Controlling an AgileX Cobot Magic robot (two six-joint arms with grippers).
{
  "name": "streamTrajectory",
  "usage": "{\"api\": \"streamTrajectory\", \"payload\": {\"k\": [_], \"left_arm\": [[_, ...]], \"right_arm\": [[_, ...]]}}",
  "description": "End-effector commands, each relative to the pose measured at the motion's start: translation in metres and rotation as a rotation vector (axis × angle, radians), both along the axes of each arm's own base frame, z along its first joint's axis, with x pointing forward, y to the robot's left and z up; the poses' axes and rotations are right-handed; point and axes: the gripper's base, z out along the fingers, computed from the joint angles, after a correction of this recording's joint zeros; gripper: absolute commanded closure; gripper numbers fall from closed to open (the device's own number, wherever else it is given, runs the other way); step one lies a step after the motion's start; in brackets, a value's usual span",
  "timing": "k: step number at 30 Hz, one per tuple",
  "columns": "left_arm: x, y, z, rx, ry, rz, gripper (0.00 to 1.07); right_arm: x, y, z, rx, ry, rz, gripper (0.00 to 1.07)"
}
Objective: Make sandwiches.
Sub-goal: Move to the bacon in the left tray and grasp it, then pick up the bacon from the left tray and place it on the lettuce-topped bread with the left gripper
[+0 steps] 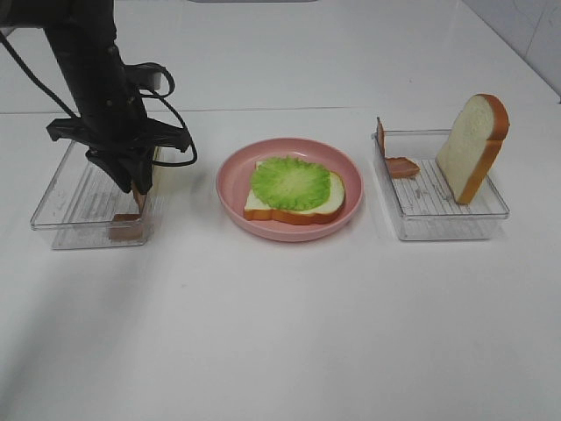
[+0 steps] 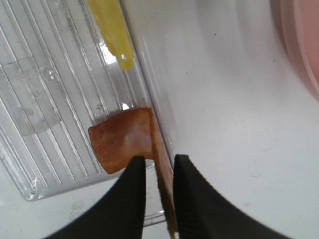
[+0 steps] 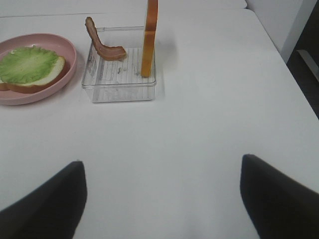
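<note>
On the white bench (image 1: 280, 351), a round pink plate (image 1: 225, 186) carries ruffled bright-green lettuce (image 1: 289, 182) over a white toy bread slice (image 1: 337, 189) crusted orange-brown. The clear ribbed plastic tray (image 2: 45, 99) shows a reddish-brown bacon strip (image 2: 119, 142) and a pale yellow cheese slice (image 2: 110, 25). The left claw (image 2: 159, 158) is black.

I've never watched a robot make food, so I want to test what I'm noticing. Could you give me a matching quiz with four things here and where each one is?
Things:
1. lettuce leaf
2. upright bread slice
3. cheese slice
4. left gripper

Places or states:
A. leaning in the right tray
B. straddling a bacon strip
C. on the flat bread slice on the pink plate
D. pale yellow, in the left tray

Pairs: 1-C, 2-A, 3-D, 4-B
</note>
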Motion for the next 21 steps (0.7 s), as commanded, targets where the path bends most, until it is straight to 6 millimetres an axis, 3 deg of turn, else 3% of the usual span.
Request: {"api": "streamTrajectory", "payload": {"k": [1, 8, 13, 14, 16, 17, 19, 21], "left_arm": [[0.000, -0.001, 0.000, -0.010, 0.004, 0.006, 1.06], [0.000, -0.001, 0.001, -0.010, 0.004, 0.005, 1.07], [-0.006, 0.000, 0.017, -0.013, 0.018, -0.004, 1.07], [-0.011, -0.001, 0.031, -0.040, 0.008, -0.014, 1.07], [-0.013, -0.001, 0.038, -0.056, 0.000, -0.019, 1.07], [-0.016, -0.003, 0.057, -0.099, -0.026, -0.016, 1.07], [-0.019, -0.006, 0.066, -0.130, -0.029, -0.013, 1.07], [-0.021, -0.012, 0.090, -0.223, -0.061, -0.001, 1.07]], "right_arm": [[-0.003, -0.001, 0.000, -0.007, -0.029, -0.010, 0.31], [-0.003, -0.001, 0.000, -0.007, -0.029, -0.010, 0.31], [-0.003, -0.001, 0.000, -0.007, -0.029, -0.010, 0.31], [-0.003, -0.001, 0.000, -0.007, -0.029, -0.010, 0.31], [-0.003, -0.001, 0.000, -0.007, -0.029, -0.010, 0.31], [-0.003, -0.001, 0.000, -0.007, -0.029, -0.010, 0.31], [-0.003, -0.001, 0.000, -0.007, -0.029, -0.010, 0.31], [-0.003, -0.001, 0.000, -0.007, -0.029, -0.010, 0.31]]}}
